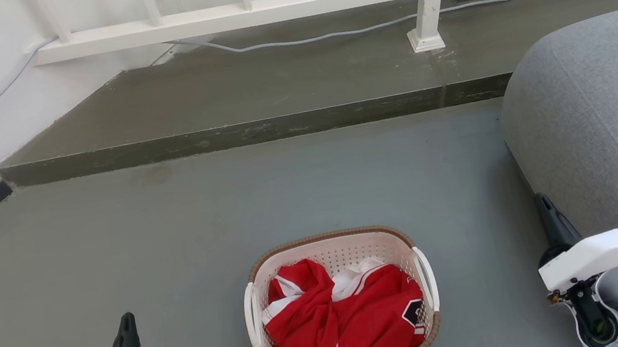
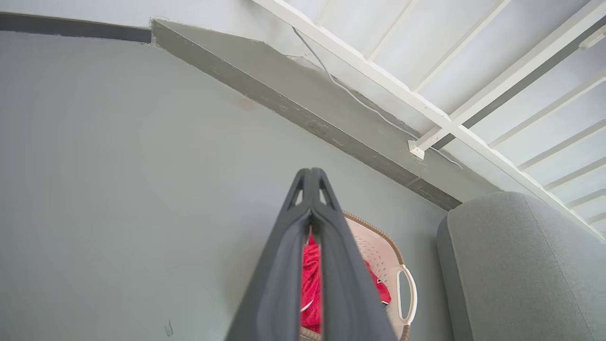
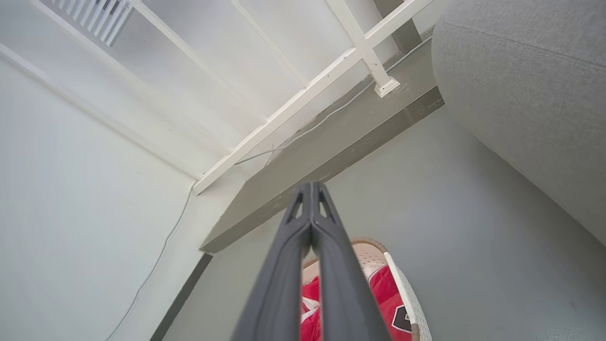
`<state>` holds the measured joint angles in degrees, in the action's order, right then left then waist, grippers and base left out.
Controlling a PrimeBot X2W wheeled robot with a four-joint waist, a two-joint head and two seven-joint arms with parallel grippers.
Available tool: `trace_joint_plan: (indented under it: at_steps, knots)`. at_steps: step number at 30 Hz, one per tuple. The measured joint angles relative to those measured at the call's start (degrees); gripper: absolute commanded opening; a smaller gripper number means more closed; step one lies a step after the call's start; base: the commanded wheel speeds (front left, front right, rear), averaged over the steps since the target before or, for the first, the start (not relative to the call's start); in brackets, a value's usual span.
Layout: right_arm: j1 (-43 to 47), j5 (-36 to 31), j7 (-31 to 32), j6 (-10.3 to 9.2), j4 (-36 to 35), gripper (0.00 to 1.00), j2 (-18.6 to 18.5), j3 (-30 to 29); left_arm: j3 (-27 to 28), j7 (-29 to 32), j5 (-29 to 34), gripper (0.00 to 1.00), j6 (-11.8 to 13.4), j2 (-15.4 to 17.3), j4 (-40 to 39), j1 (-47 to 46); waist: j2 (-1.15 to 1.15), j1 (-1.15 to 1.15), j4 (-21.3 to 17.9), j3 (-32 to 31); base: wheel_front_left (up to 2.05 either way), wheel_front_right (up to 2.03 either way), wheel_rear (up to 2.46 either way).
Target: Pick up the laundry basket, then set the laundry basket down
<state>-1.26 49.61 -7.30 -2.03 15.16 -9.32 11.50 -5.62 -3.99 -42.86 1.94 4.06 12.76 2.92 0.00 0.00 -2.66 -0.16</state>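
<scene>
laundry basket (image 1: pixel 342 249): cream, brown rim | left end effector (image 2: pixel 311 176), right end effector (image 3: pixel 311 189): clenched

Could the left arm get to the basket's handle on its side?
Probably yes: only bare floor lies between the left gripper and the near handle of the laundry basket. The gripper is shut now.

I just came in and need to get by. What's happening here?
A two-armed robot stands over the laundry basket, which sits on the grey floor holding a red and white garment. Nothing is being handled yet: the left gripper and right gripper hover shut on either side of the basket, apart from it and holding nothing. A grey cushioned seat is to the robot's right.
</scene>
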Motion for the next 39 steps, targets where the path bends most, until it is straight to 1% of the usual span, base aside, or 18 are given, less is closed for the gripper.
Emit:
trace_joint_plan:
  at_steps: [11, 13, 16, 17, 19, 22, 28, 32, 39]
  knots:
    - [-0.11, 7.57, 1.91, 1.51, 0.02, 0.0, 0.78, -2.94, 1.81, 1.79, -8.69, 0.0, -1.48, -0.43, 0.76, -0.7, 0.0, 0.0, 0.47, 0.05, 0.0, 0.0, 0.0]
    - [-0.18, 8.89, 2.53, 1.54, 0.03, 0.0, 0.98, -3.53, 2.01, 2.15, -10.21, 0.0, -1.94, -0.56, 1.03, -0.78, 0.0, 0.0, 0.55, 0.06, 0.0, 0.0, 0.0]
    - [-0.47, 11.01, 3.1, 2.1, 0.05, 0.0, 1.29, -4.23, 2.37, 2.75, -12.55, 0.0, -2.08, -0.82, 1.21, -1.25, 0.0, 0.0, 0.68, 0.08, 0.0, 0.0, 0.0]
    - [-0.53, 11.6, 3.18, 2.13, 0.05, 0.0, 1.43, -4.49, 2.55, 2.97, -13.4, 0.0, -2.48, -0.86, 1.24, -1.44, 0.0, 0.0, 0.72, 0.09, 0.0, 0.0, 0.0]
    - [-0.55, 13.12, 3.72, 2.64, 0.07, 0.0, 1.7, -5.12, 3.0, 3.27, -14.5, 0.0, -2.56, -0.92, 1.27, -1.78, 0.0, 0.0, 0.81, 0.09, 0.0, 0.0, 0.0]
    - [-0.57, 15.05, 4.04, 2.78, 0.08, 0.0, 1.94, -5.89, 3.6, 3.63, -17.12, 0.0, -2.97, -0.93, 1.36, -2.1, 0.0, 0.0, 0.93, 0.11, 0.0, 0.0, 0.0]
    - [-0.62, 19.18, 5.33, 3.74, 0.12, 0.0, 2.26, -7.58, 4.33, 4.56, -21.38, 0.0, -3.54, -1.05, 1.54, -2.66, 0.0, 0.0, 1.19, 0.14, 0.0, 0.0, 0.0]
    - [-0.65, 21.93, 6.11, 4.31, 0.16, 0.0, 2.67, -8.59, 5.22, 5.12, -24.59, 0.0, -4.52, -1.15, 1.64, -2.77, 0.0, 0.0, 1.36, 0.16, 0.0, 0.0, 0.0]
    - [-0.81, 26.83, 7.38, 5.16, 0.29, 0.0, 3.54, -10.47, 6.1, 6.55, -29.86, 0.0, -5.52, -1.25, 1.85, -3.51, 0.0, 0.0, 1.65, 0.19, 0.0, 0.0, 0.0]
